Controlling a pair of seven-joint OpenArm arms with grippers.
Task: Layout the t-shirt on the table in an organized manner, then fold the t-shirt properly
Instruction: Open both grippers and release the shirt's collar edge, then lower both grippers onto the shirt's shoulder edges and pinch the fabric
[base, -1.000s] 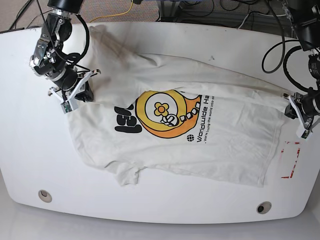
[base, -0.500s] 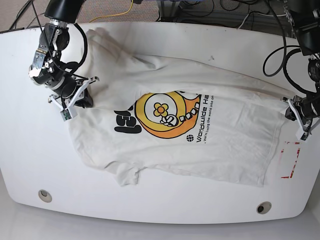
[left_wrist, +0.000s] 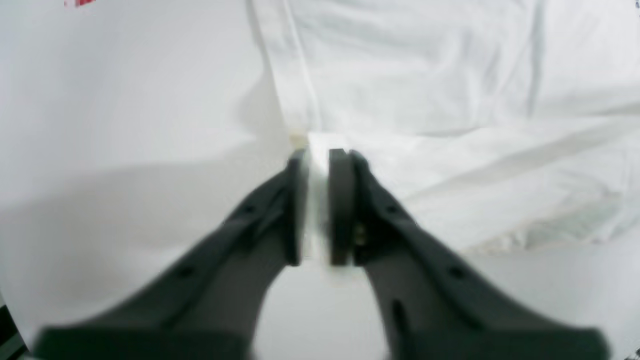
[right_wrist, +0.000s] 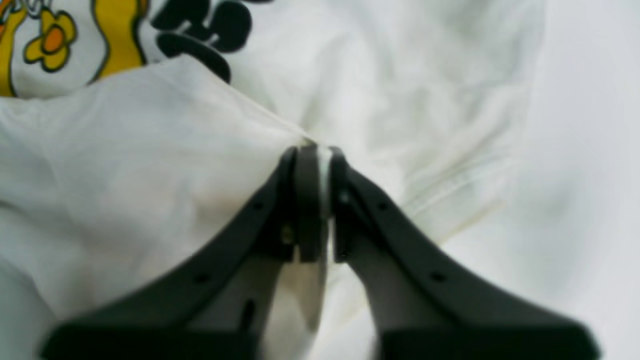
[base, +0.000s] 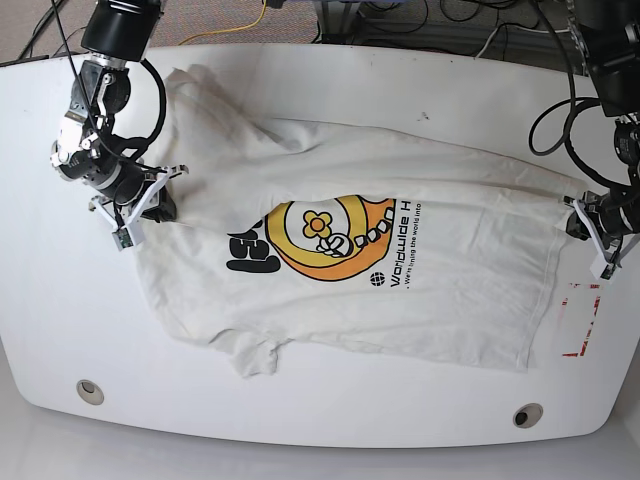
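Between both pincers — taut t-shirt (base: 400, 290).

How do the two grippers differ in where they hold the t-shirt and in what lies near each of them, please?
The right gripper grips the t-shirt beside the black lettering; the left gripper grips the opposite, plain edge. A red tape mark lies near the left gripper, none near the right. Both are shut on cloth, and a fold runs between them across the shirt.
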